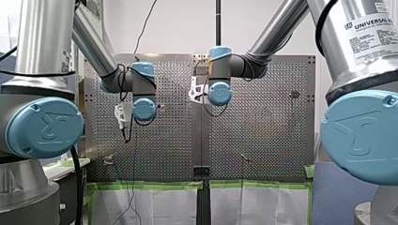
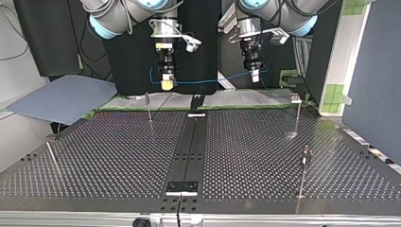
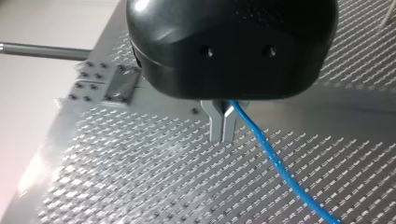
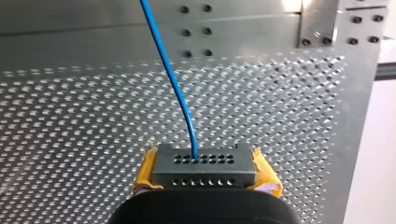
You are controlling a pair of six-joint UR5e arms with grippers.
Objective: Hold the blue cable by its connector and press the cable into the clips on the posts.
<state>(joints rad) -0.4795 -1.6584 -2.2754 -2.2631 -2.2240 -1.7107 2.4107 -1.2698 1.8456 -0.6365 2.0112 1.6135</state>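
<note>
Right claw [image 4: 204, 173] of mine pinches the grey connector [image 4: 204, 161] between its yellow pads [image 4: 267, 176]. My left claw [image 3: 222, 127] is pressed together on the blue cable [image 3: 280, 168] further along. The cable hangs strung between them, well above the table [image 2: 118, 156] and apart from every post [image 2: 297, 116]. To do this well I would hold the span lightly taut, lower it level, line it up over a clip [image 2: 295, 98], then press straight down.
</note>
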